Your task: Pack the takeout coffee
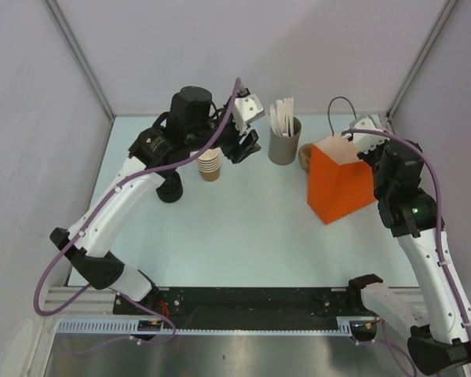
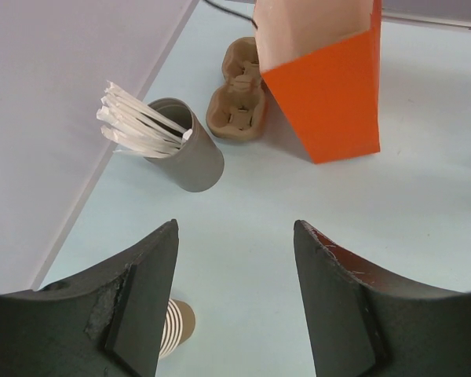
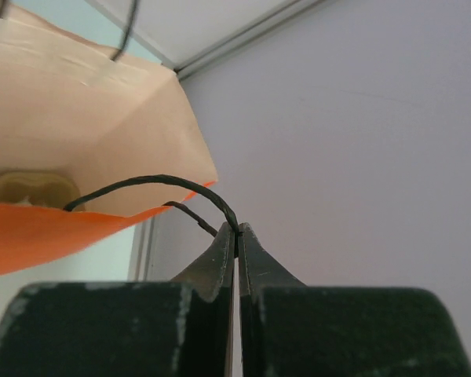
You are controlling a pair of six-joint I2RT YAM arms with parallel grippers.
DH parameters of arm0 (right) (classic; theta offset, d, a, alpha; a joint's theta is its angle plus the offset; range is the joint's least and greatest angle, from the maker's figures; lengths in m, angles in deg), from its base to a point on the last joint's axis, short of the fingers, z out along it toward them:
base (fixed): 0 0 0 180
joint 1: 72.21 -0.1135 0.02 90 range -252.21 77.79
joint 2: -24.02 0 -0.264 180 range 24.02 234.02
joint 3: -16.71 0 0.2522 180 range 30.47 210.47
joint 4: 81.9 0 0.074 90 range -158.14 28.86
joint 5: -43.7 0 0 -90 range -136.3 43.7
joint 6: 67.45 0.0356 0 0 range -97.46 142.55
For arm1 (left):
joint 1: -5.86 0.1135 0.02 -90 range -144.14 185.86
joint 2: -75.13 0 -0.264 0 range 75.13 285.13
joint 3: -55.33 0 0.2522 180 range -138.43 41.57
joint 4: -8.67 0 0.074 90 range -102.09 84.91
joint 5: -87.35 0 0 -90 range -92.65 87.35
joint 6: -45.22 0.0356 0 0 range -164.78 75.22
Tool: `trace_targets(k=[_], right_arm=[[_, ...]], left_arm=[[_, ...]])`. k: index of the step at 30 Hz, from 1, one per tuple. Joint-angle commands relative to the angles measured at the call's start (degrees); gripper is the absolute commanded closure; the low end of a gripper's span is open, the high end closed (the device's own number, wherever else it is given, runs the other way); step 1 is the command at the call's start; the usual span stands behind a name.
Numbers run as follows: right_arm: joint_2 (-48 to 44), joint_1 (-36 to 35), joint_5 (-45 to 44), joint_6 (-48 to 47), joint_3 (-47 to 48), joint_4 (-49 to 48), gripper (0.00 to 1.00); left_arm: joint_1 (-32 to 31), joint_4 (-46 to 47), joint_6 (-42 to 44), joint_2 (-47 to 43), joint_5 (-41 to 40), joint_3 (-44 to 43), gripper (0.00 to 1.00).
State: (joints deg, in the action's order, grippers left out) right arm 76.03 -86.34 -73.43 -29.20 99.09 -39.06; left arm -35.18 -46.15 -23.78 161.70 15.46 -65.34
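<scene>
Top external view: an orange paper bag (image 1: 341, 182) stands upright and open on the right half of the pale blue desk (image 1: 243, 236). Touching or just behind its left side lies a brown moulded cup carrier (image 1: 304, 157). Left of that stands a grey holder (image 1: 284, 145) filled with white-wrapped sticks (image 1: 282, 116). Further left is a stack of lidless tan cups (image 1: 209, 163). Near the stack, partly under the left arm, sits a squat round black object (image 1: 170, 188).

From the left wrist camera, the left gripper (image 2: 235, 236) hangs above the desk with its jaws released, spread wide and holding nothing. The cup stack shows below its left finger. The holder, the carrier and the bag lie beyond the fingertips.

From the right wrist camera, the right gripper (image 3: 237, 230) is at the bag's top edge, close to the side wall. Its jaws are clenched on the thin black cord handle (image 3: 157, 181), which arches from the bag's rim into the fingertips.

I cannot place the takeout coffee with certainty. A blurred pale tan shape (image 3: 23, 192) lies low inside the bag in the right wrist camera. It may be the cup, but it is too soft to tell.
</scene>
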Motion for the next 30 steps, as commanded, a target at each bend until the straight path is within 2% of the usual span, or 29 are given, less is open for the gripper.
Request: trace_targets(k=[1, 13, 20, 26, 30], right_arm=[[-2.26, 0.33, -4.33, -1.6, 0.55, -0.78, 1.0], [-5.16, -0.63, 2.7, 0.77, 0.55, 16.52, 0.99], [-5.69, -1.34, 3.32, 0.86, 0.81, 17.86, 0.89], [-5.69, -1.6, 4.72, 2.0, 2.66, 18.64, 0.93], [-6.39, -1.69, 5.86, 2.18, 4.93, 22.58, 0.94]], left_arm=[[-0.1, 1.77, -0.16, -2.45, -0.35, 0.04, 0.34], [-0.18, 1.24, 0.45, -3.42, -1.23, 0.83, 0.34], [-0.1, 1.16, 0.45, -3.33, -1.5, 0.65, 0.33], [-0.1, 1.33, 0.19, -3.42, -1.5, 0.83, 0.33], [-0.1, 1.33, 0.19, -3.59, -1.58, 0.83, 0.33]])
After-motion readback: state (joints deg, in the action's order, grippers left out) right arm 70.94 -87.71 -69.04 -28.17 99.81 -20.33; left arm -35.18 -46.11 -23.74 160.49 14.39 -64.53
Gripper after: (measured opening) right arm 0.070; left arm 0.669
